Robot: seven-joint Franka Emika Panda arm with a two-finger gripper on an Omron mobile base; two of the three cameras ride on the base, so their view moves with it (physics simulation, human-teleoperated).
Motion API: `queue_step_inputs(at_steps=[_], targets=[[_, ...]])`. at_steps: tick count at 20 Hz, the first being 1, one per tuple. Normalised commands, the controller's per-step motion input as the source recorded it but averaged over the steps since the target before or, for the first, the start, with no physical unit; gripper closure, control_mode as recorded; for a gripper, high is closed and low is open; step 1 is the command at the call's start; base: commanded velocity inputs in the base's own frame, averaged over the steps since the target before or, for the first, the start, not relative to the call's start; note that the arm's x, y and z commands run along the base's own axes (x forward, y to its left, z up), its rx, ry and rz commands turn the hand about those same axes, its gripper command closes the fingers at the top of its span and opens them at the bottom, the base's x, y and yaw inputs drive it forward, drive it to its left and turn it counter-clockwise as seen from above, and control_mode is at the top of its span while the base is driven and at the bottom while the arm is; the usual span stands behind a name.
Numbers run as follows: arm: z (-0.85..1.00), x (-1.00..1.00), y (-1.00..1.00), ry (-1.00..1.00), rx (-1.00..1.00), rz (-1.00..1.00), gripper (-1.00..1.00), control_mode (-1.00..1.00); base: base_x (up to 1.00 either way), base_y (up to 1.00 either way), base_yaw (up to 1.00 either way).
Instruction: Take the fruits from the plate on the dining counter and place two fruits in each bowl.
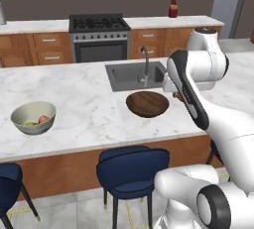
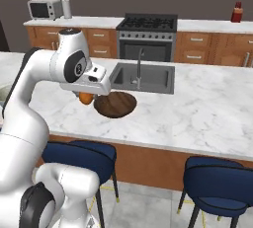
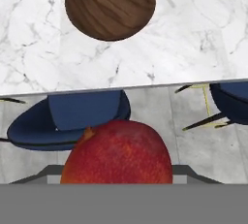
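Round red-orange fruit in claw

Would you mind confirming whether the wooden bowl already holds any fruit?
No, the wooden bowl lies bare inside on the dining counter.

The counter has a smooth, polished white marble top with grey veins and brown wooden sides. The shallow bowl is dark wood with visible grain, matt. The deep bowl looks like smooth cream ceramic. The fruit has a mottled red-orange skin, faintly glossy. The stools look padded in matt blue. The sink is grey metal.
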Motion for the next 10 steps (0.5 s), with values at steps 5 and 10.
queue_step_inputs(at_steps=[5, 10], targets=[[0.00, 0.00, 0.00, 0.00, 0.00, 0.00, 1.00, 1.00, 0.40, -0.02, 0.00], [0.00, 0.51, 0.00, 0.00, 0.00, 0.00, 1.00, -1.00, 0.09, -0.01, 0.00]])
